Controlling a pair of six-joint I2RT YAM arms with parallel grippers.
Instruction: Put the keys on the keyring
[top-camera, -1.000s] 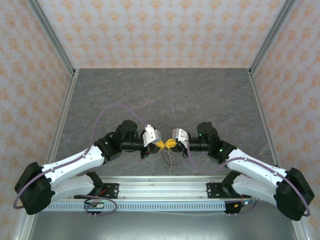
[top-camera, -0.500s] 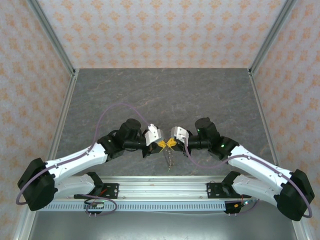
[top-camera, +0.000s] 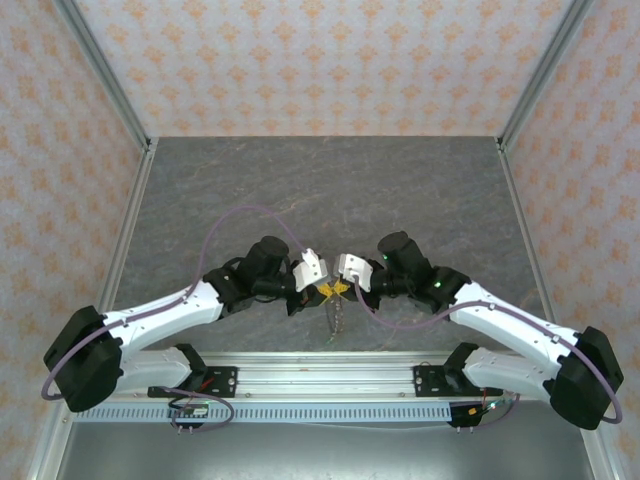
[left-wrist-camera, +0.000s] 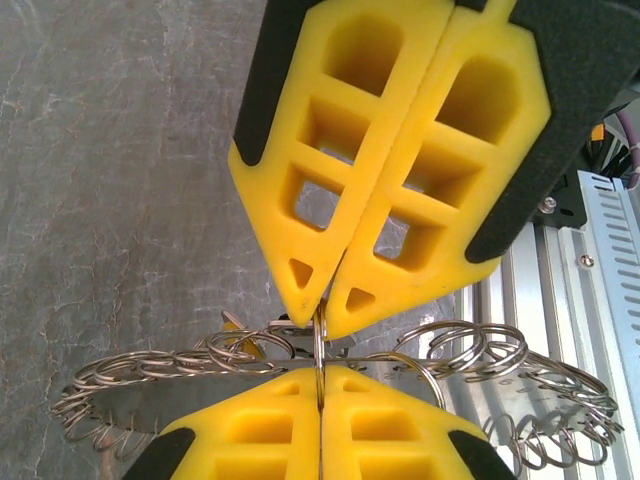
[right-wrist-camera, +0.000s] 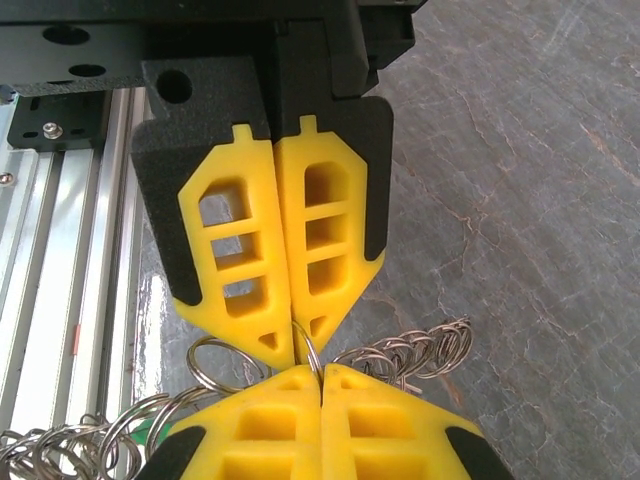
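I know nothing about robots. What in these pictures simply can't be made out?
- Keys: in the top view they are too small to pick out, and the left gripper and right gripper meet over that spot.
- Whether any key is on the keyring: in the left wrist view, yellow fingers cover its middle.
- Keyring's far end: in the right wrist view, it is cut off at the lower left corner.
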